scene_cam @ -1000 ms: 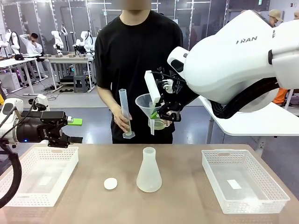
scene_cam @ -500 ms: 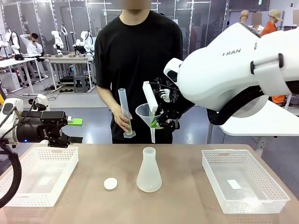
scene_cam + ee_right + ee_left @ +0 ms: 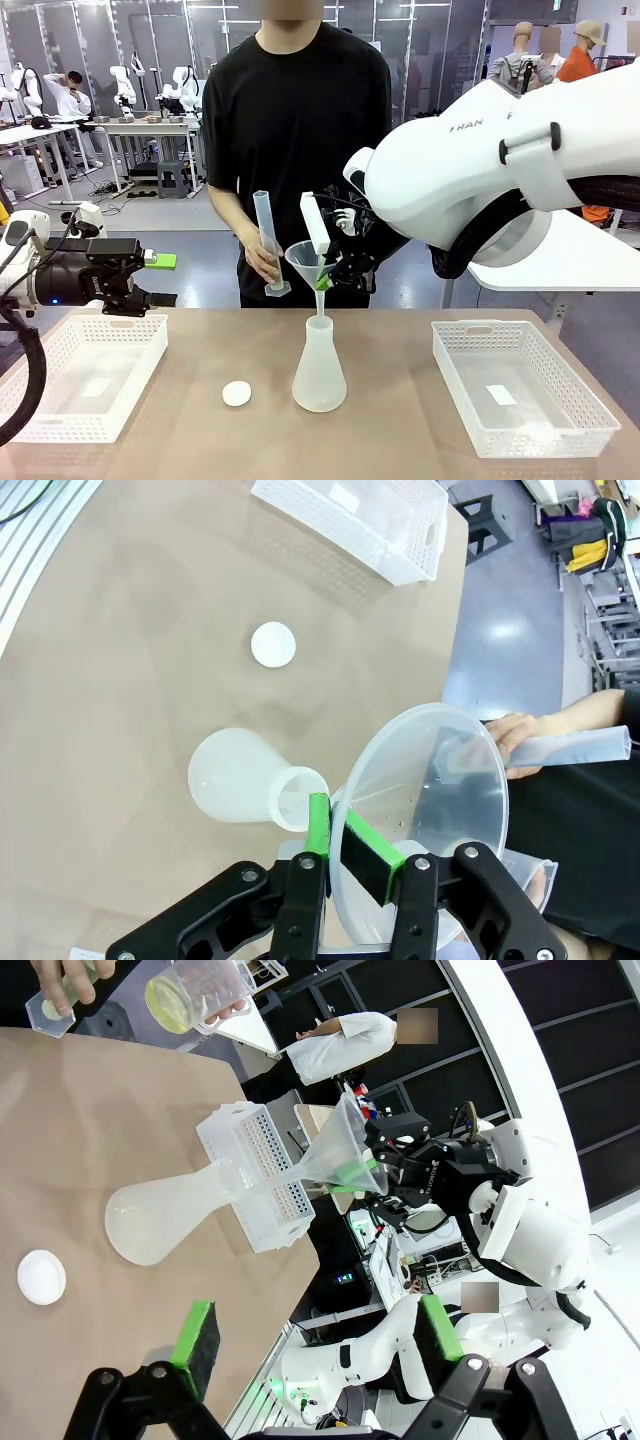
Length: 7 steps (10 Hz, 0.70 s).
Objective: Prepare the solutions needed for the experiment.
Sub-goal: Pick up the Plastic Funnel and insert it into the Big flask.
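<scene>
A translucent white conical flask (image 3: 319,370) stands at mid-table. My right gripper (image 3: 326,274) is shut on the rim of a clear funnel (image 3: 306,257), and the funnel's stem reaches down to the flask's mouth. The right wrist view shows the green pads (image 3: 318,825) pinching the funnel (image 3: 440,800) wall above the flask (image 3: 240,777). The person holds a measuring cylinder (image 3: 267,245) behind the funnel. In the left wrist view a hand holds a clear beaker with the solutions (image 3: 168,1002), a pale yellow-green liquid. My left gripper (image 3: 160,280) hangs open at the left, above a basket.
A small white cap (image 3: 237,393) lies left of the flask. White mesh baskets sit at the table's left (image 3: 60,425) and right (image 3: 455,385). The person stands at the far edge, right behind the flask.
My right arm has lowered the funnel to the flask's mouth. The left arm and the cylinder have stayed put.
</scene>
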Each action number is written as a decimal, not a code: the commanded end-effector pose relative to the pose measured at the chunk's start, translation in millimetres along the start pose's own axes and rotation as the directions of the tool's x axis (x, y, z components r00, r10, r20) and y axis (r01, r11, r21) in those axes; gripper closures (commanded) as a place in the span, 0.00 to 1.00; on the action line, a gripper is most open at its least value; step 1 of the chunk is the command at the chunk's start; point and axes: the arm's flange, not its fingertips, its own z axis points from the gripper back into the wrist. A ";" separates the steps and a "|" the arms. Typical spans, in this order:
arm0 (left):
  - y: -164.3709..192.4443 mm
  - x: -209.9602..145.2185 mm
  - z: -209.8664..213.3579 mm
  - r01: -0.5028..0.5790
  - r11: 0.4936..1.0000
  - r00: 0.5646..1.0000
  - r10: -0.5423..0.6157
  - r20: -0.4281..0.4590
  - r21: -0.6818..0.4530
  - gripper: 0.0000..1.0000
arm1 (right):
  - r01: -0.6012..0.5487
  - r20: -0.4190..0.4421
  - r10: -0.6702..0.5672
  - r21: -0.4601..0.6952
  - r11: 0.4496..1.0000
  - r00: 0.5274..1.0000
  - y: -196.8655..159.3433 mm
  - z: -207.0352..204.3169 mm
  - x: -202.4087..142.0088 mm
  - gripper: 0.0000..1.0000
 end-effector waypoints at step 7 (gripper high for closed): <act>-1.8 0.5 -3.2 -0.016 1.000 1.000 0.016 0.021 -0.024 0.00 | -0.011 0.050 0.011 0.010 1.000 0.999 -2.3 -39.6 -22.1 0.95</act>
